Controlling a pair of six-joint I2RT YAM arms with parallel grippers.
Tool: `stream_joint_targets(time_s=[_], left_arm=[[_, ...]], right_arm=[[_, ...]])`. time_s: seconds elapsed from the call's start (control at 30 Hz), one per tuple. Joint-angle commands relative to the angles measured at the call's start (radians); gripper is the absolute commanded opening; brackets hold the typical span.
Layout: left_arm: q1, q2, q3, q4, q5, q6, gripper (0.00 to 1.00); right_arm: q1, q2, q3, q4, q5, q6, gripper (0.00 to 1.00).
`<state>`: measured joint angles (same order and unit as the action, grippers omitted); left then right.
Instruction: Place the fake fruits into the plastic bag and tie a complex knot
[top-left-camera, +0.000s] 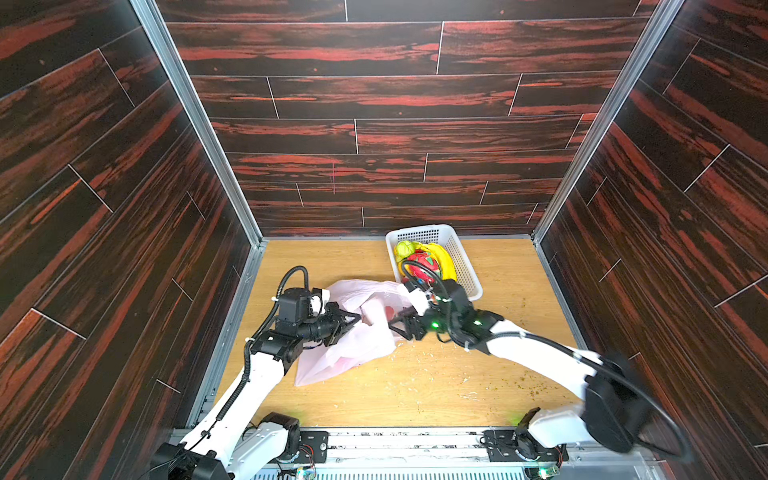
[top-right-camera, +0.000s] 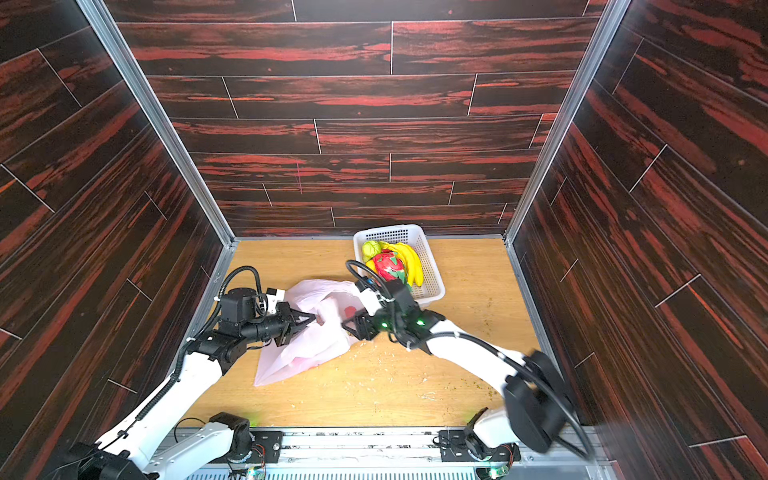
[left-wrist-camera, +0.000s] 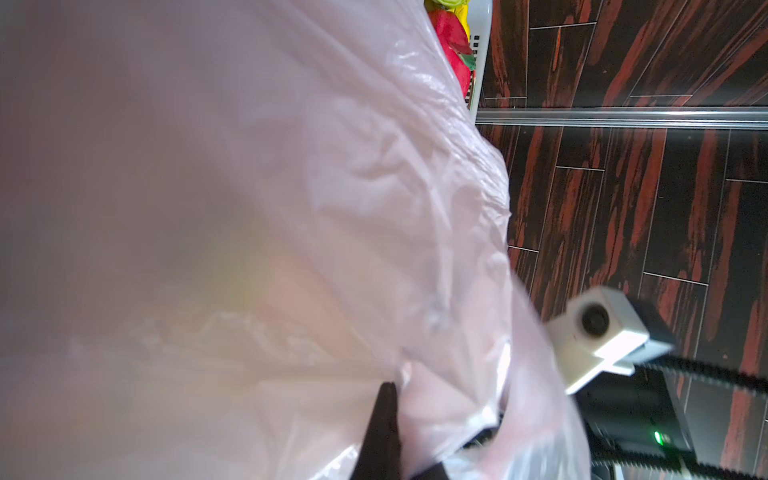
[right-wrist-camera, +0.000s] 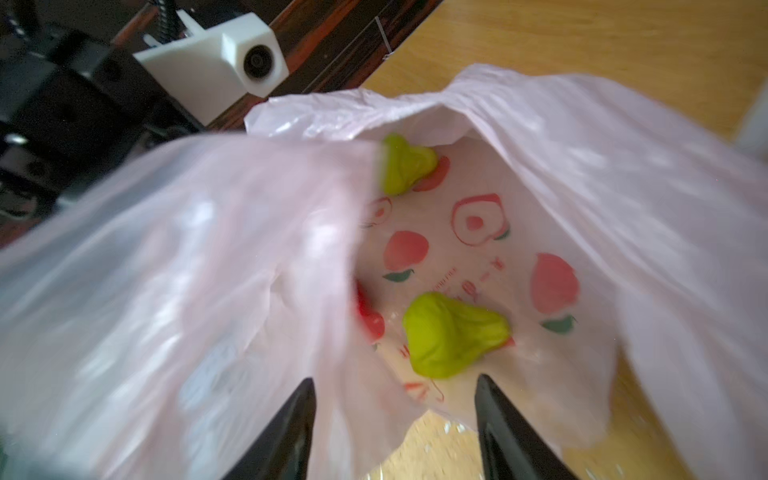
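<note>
Left gripper (top-left-camera: 355, 320) was clamped shut on a fold of the bag (top-left-camera: 349, 353) at its rim, holding the mouth up; right gripper (right-wrist-camera: 395, 378) stood at that mouth, jaws well apart, nothing between them. Bag lay on the table (top-left-camera: 436, 386) between the two arms, just beside the basket (top-left-camera: 467, 266); inside it, a green fruit (right-wrist-camera: 453, 336) just past the open jaws, a second green fruit (right-wrist-camera: 405, 168) deeper in, a red fruit (right-wrist-camera: 368, 320) half hidden by a fold. Dragon fruit (top-left-camera: 424, 266) and bananas (top-left-camera: 444, 259) were in the basket.

Risks, as judged: the thin film could slip from the left pinch and the mouth collapse; the right jaws could snag the loose flap when pulling out, drag the bag and roll fruit out; the bulky dragon fruit might jam in a sagging mouth.

Bag's long axis ran diagonally; closed bottom toward the near left, mouth toward the basket side, facing the right gripper.
</note>
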<state>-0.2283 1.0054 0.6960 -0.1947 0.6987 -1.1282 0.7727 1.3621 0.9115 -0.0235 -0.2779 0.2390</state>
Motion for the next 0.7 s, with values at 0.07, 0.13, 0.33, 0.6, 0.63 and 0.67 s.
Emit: stream_joint_targets(time_s=[0.07, 0.13, 0.33, 0.6, 0.63, 0.67], left_arm=[[0.004, -0.006, 0.036, -0.006, 0.004, 0.019, 0.00], [0.003, -0.005, 0.036, -0.005, 0.005, 0.019, 0.00], [0.004, -0.011, 0.036, -0.006, 0.001, 0.018, 0.00], [0.004, -0.008, 0.031, 0.007, 0.009, 0.014, 0.00], [0.004, -0.008, 0.031, 0.008, 0.009, 0.013, 0.00], [0.004, -0.008, 0.031, 0.009, 0.009, 0.013, 0.00]], right_arm=[[-0.008, -0.193, -0.014, -0.144, 0.043, 0.005, 0.73], [-0.010, -0.214, 0.006, -0.168, -0.006, 0.030, 0.75], [-0.020, -0.238, 0.020, -0.120, -0.134, 0.033, 0.87], [-0.146, -0.112, 0.113, -0.053, -0.333, 0.014, 0.89], [-0.153, -0.087, 0.140, -0.061, -0.348, -0.004, 0.89], [-0.158, -0.064, 0.166, -0.071, -0.356, -0.017, 0.89]])
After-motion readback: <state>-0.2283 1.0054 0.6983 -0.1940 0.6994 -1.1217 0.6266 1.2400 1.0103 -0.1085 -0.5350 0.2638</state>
